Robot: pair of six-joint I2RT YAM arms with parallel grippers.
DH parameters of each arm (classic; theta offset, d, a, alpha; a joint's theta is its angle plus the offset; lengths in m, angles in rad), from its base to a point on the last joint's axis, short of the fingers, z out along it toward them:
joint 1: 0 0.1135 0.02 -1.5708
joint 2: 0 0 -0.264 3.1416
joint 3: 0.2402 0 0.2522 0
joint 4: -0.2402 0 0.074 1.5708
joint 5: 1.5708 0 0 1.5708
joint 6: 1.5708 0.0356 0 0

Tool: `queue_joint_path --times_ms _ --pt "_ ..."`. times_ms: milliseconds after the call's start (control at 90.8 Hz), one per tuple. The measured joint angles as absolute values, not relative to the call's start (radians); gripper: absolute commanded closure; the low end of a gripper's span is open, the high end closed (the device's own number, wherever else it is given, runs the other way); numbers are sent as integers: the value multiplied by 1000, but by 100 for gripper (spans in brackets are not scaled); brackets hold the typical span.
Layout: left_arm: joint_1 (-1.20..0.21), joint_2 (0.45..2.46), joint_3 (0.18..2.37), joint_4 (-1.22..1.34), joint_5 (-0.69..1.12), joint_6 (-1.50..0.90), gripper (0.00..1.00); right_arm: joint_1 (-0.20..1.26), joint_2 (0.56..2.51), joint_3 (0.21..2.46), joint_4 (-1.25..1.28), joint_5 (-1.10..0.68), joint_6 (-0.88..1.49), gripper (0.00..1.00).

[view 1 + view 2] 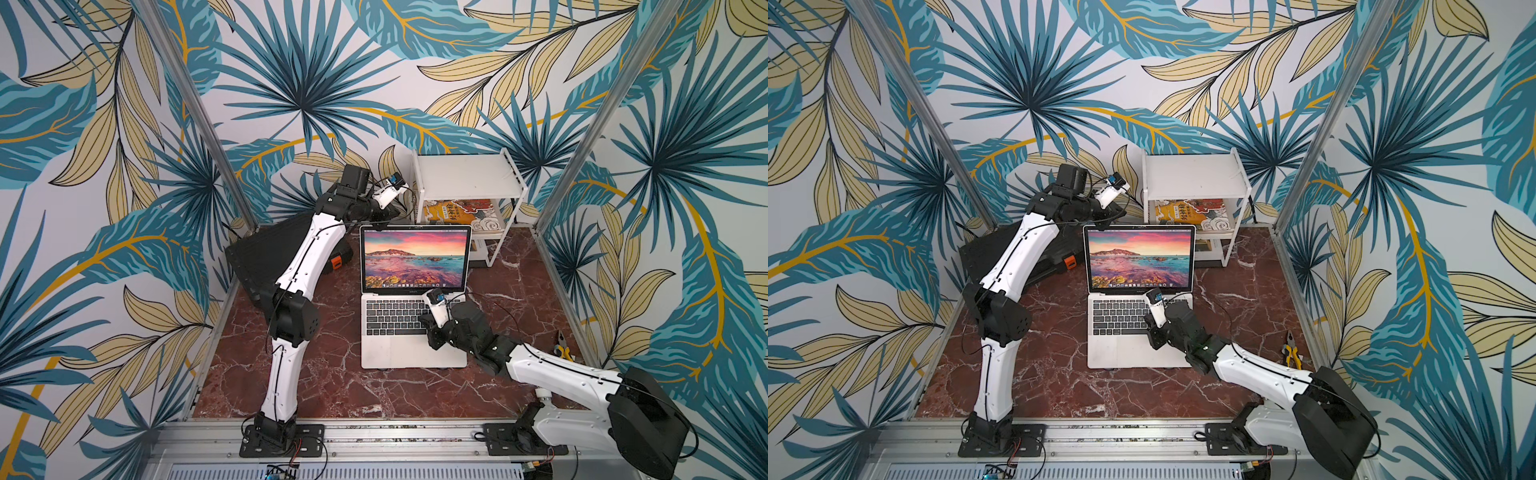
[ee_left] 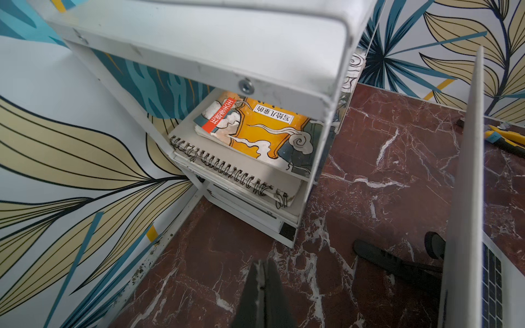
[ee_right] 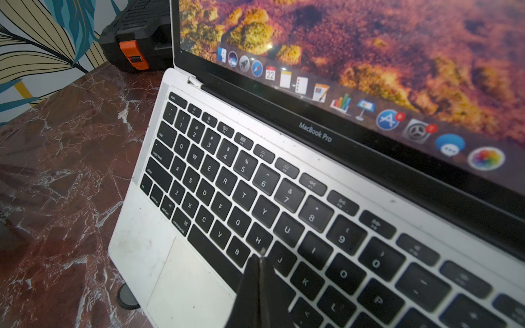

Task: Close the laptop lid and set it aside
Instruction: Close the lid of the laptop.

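The laptop (image 1: 392, 353) (image 1: 1121, 353) lies open in the middle of the red marble table, its keyboard (image 3: 255, 184) facing the front. The laptop lid (image 1: 415, 257) (image 1: 1140, 257) stands upright, showing a pink-blue seascape (image 3: 369, 56). In the left wrist view the lid is a thin white edge (image 2: 468, 170). My left gripper (image 2: 262, 262) (image 1: 395, 214) is shut and empty. It hangs behind the lid's top left corner, pointing toward the rack. My right gripper (image 3: 260, 257) (image 1: 423, 320) is also shut and empty, its tips over the keys near H and J; I cannot tell whether they touch.
A white shelf rack (image 1: 469, 174) (image 2: 199, 42) holding a spiral notebook (image 2: 241, 170) and a yellow book (image 2: 264, 127) stands behind the laptop to the right. A black case with an orange latch (image 1: 257, 257) (image 3: 136, 37) lies at the back left. Yellow pliers (image 1: 563, 351) rest by the right rail.
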State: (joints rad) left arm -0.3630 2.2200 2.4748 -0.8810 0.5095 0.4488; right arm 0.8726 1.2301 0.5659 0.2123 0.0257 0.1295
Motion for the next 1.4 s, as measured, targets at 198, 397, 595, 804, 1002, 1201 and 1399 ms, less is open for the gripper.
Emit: queue_joint_path --times_ms 198,397,595,804,1002,1201,1399 --pt "-379 2204 2462 -895 501 477 99 873 1233 566 213 54 123 99" --pt "-399 2164 2438 -917 500 483 99 873 1238 566 217 86 120 99" --pt "-413 2096 2389 -925 497 484 99 873 1245 566 229 105 118 99" --pt "-433 1976 2241 -888 493 484 99 873 1244 566 235 117 116 99" --pt "-439 1926 2164 -845 493 482 100 873 1231 561 236 130 116 99" --pt "-439 1926 2161 -842 494 479 100 873 1193 547 239 142 116 99" --pt "-440 1900 2113 -810 499 463 100 873 1191 542 242 158 116 100"
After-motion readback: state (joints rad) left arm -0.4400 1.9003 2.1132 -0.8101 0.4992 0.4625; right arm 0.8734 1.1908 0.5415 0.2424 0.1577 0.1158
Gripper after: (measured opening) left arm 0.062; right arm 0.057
